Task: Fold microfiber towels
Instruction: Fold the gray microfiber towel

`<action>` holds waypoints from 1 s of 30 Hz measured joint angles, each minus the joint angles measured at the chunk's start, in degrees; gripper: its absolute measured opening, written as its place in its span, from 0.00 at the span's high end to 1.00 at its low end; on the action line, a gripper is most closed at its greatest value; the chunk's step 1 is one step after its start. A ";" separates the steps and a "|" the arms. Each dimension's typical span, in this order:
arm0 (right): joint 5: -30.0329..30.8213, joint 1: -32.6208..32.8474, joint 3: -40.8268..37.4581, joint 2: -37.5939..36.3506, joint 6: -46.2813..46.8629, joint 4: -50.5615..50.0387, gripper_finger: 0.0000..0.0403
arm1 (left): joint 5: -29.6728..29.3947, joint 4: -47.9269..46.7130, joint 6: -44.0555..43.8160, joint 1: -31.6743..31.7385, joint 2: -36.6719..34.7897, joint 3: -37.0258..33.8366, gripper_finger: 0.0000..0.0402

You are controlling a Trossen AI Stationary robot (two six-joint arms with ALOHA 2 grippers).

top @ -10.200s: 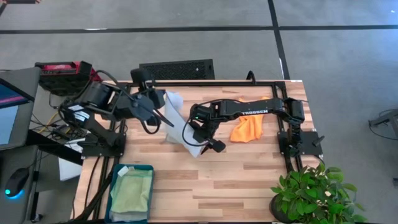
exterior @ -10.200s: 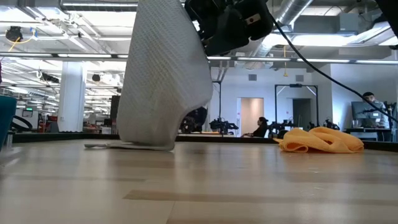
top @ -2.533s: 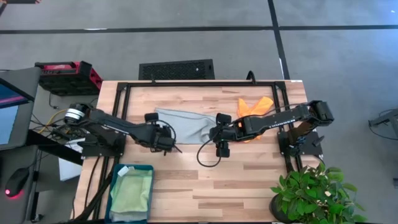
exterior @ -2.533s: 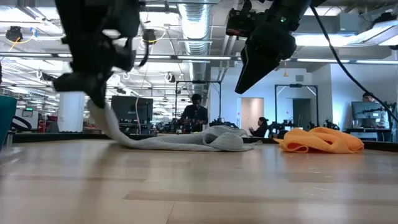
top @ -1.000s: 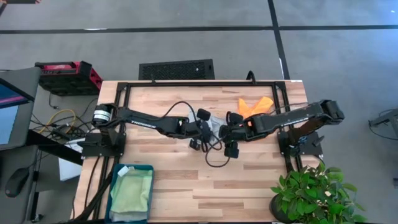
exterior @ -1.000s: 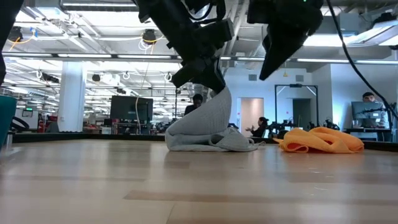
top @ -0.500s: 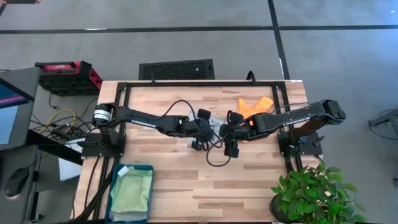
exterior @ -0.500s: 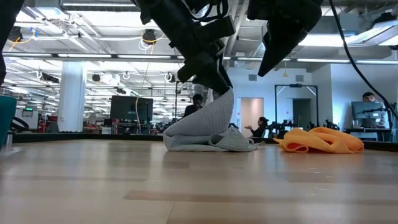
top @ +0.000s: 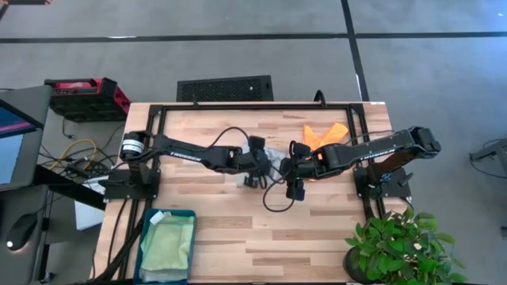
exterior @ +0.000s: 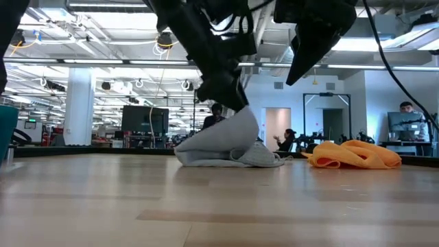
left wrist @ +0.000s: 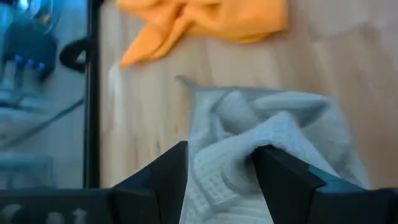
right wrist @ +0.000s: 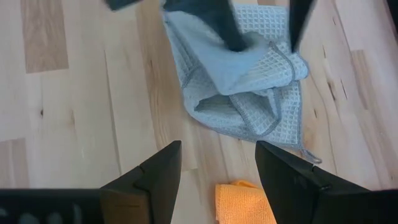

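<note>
A pale grey-blue microfiber towel lies bunched at mid-table, one fold standing up. My left gripper is open just above it, a finger on either side of the raised fold. My right gripper hangs open higher up, over bare wood at the towel's near right side, with nothing between its fingers. A crumpled orange towel rests on the table toward the far right. A light green towel lies in the teal bin. My left gripper comes at the grey towel from above, slanting in from the table's left, its open fingers straddling the raised fold. I cannot tell whether they touch the cloth. The towel rests on the table by its lower layers.
The teal bin stands at the near left corner. A potted plant sits off the near right corner. A black frame runs along the table's far edge. Bare wood lies along the near side between bin and plant.
My left gripper has opened and let go of the grey towel's raised fold, staying over it. The fold has sagged lower, and the towel's base has spread a little toward the table's left.
</note>
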 joint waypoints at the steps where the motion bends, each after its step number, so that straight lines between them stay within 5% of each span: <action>1: 0.00 0.00 0.00 0.04 -0.02 0.00 0.43 | 0.61 -0.71 -0.72 0.27 0.03 0.02 0.57; 7: 0.00 0.00 0.02 0.04 0.00 -0.02 0.43 | 15.92 -10.64 -3.07 0.45 0.35 2.32 0.57; 18: -0.20 -0.38 -0.14 0.04 -1.05 4.35 0.43 | 12.82 -31.43 -7.37 0.37 -1.03 12.68 0.57; 30: -3.37 -5.47 -5.64 3.75 -14.56 23.12 0.43 | 8.45 -43.53 -20.62 -1.14 -16.98 12.22 0.57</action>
